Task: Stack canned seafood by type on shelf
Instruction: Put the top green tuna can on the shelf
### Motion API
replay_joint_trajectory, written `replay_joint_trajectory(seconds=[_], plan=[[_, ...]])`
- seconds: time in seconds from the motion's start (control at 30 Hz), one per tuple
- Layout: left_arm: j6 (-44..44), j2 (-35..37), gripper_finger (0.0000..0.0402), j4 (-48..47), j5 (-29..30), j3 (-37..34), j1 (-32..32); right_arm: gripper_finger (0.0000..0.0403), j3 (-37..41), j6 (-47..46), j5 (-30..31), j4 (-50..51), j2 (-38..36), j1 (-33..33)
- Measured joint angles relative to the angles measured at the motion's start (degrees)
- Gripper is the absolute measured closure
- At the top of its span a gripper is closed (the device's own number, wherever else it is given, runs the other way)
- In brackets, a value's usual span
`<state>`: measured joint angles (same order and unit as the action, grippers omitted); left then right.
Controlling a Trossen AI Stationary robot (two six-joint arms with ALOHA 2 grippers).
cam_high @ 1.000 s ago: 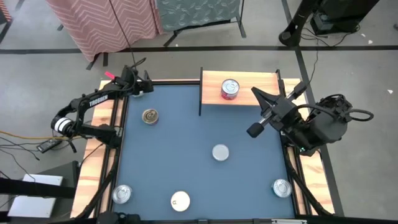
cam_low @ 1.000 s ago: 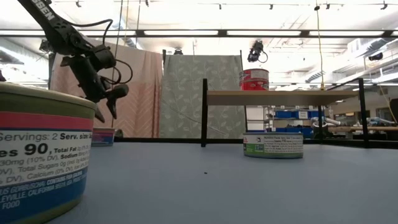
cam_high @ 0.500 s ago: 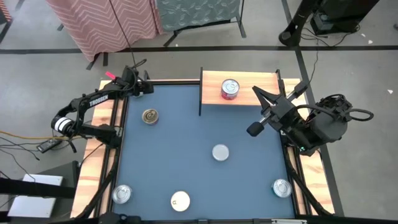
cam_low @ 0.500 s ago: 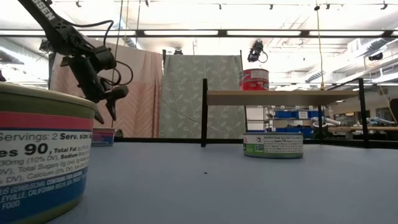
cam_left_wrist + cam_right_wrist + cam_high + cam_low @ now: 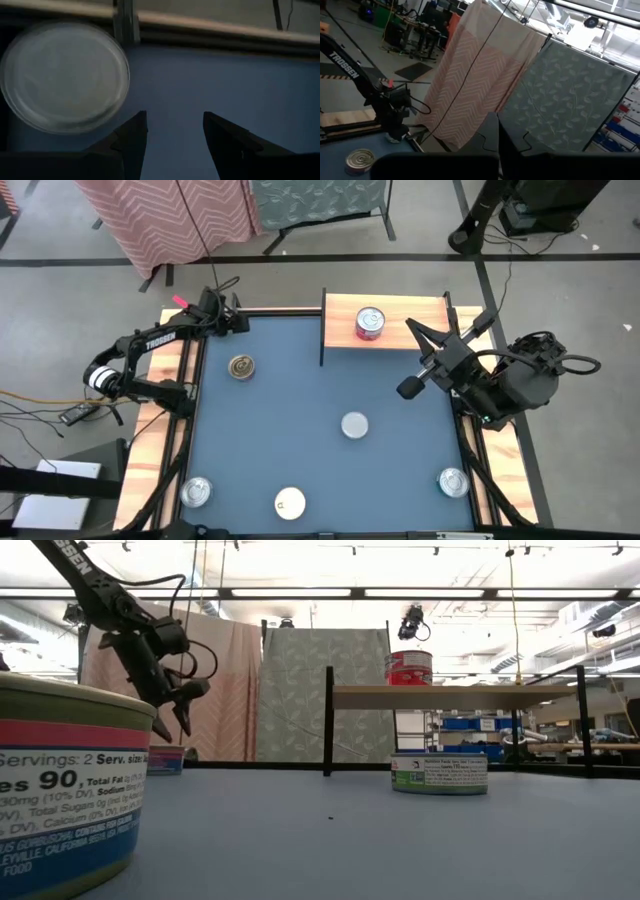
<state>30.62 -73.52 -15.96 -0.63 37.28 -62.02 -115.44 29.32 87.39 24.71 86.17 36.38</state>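
Observation:
Two stacked red-sided tins stand on the light-wood shelf (image 5: 410, 310) at the table's far edge. A gold-lidded tin (image 5: 241, 367), a silver one (image 5: 354, 424), a white one (image 5: 290, 502) and two more silver ones (image 5: 196, 492) (image 5: 453, 481) sit on the blue table. My left gripper (image 5: 172, 135) hovers open and tilted downward at the far left corner, just beside a silver-lidded tin (image 5: 65, 77) that rests on the table (image 5: 165, 760); nothing is between its fingers. My right gripper (image 5: 410, 326) is raised near the shelf's right end, shut and empty (image 5: 495, 132).
The shelf's dark uprights (image 5: 322, 330) stand at its ends. Wooden rails (image 5: 165, 440) run along the table's left and right sides. A large tin (image 5: 60, 790) fills the near left of the low view, and a teal-labelled tin (image 5: 439, 772) sits in front of the shelf.

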Motion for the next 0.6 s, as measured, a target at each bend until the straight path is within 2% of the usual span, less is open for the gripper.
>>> replay_joint_trajectory(seconds=[0.2,0.43,0.6], plan=[[-5.5,0.0,0.0204,-1.4,4.1,0.0,0.5,0.0399,0.0,0.5,2.1,-0.3,0.0,1.6],[-11.8,-0.8,0.0205,-3.7,4.5,0.0,2.2,0.0399,0.0,1.4,2.6,-2.4,0.0,2.7],[-18.3,-2.9,0.0224,-6.1,7.9,0.0,5.2,0.0399,0.0,1.5,2.6,-2.4,0.0,2.9]])
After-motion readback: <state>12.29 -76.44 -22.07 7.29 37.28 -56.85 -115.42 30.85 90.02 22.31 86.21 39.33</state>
